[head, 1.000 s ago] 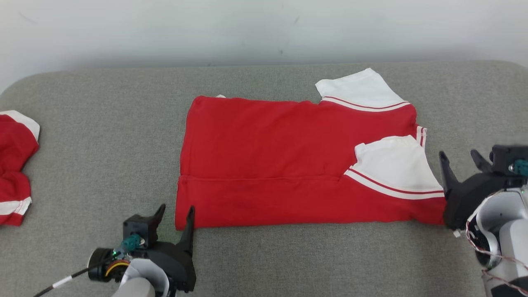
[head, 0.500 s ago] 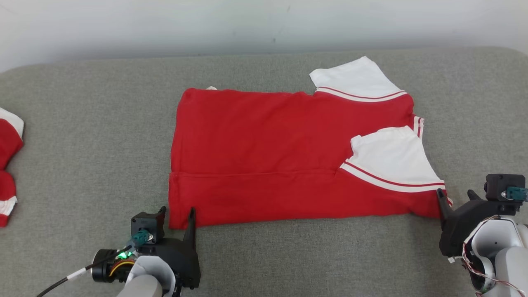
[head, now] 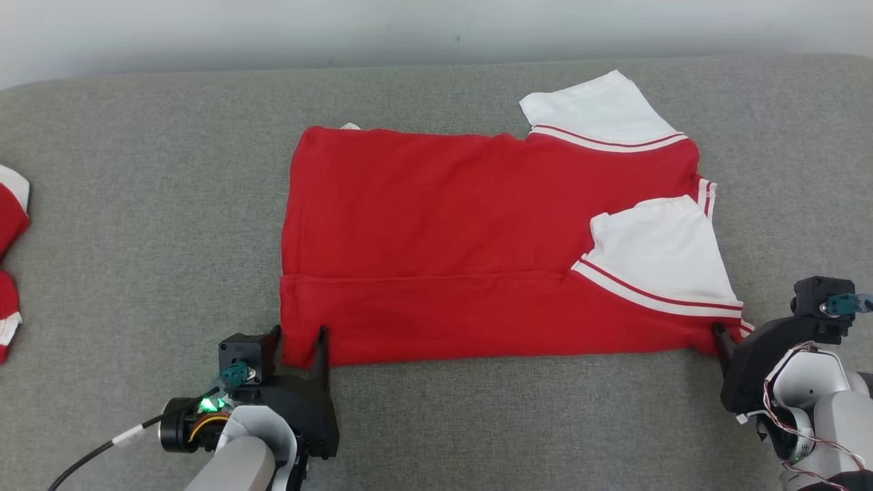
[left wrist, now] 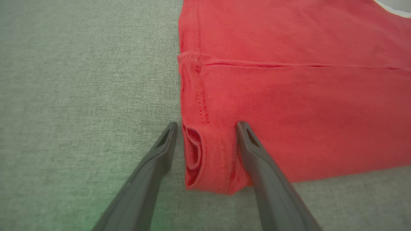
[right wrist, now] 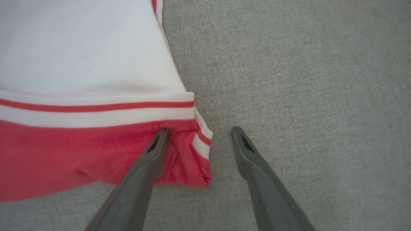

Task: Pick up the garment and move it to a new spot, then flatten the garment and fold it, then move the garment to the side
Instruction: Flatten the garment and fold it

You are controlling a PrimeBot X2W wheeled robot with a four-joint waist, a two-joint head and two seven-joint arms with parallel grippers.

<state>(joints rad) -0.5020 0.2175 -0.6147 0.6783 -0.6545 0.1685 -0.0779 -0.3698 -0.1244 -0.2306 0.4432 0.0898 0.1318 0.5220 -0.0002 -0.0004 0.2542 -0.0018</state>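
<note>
Left gripper [head: 299, 332]: jaws spread wide and holding nothing, set astride the near left corner of the shirt [head: 443, 218]. One finger lies over the red cloth; the other is over the grey cushion [head: 136, 204] just beside the shirt's edge.
Right gripper [right wrist: 200, 129]: jaws also spread wide and empty, at the near right corner. One finger rests over the red cloth below the striped cuff; the other is over bare cushion.
Near edge of shirt: straight, running between the two grippers, with the layers bunched slightly at each corner.
Seam [head: 423, 277]: a thin line across the red body, parallel to the near edge.
Shirt: lies flat in the middle of the cushion, its length running left to right.
Near sleeve [head: 658, 256]: white, folded in over the red body at the right.
Far sleeve [head: 593, 109]: white, sticking out past the far edge.
Second garment [head: 8, 225]: red and white, crumpled at the far left, well apart from the shirt.
Wall [head: 273, 27]: pale, behind the cushion.
</note>
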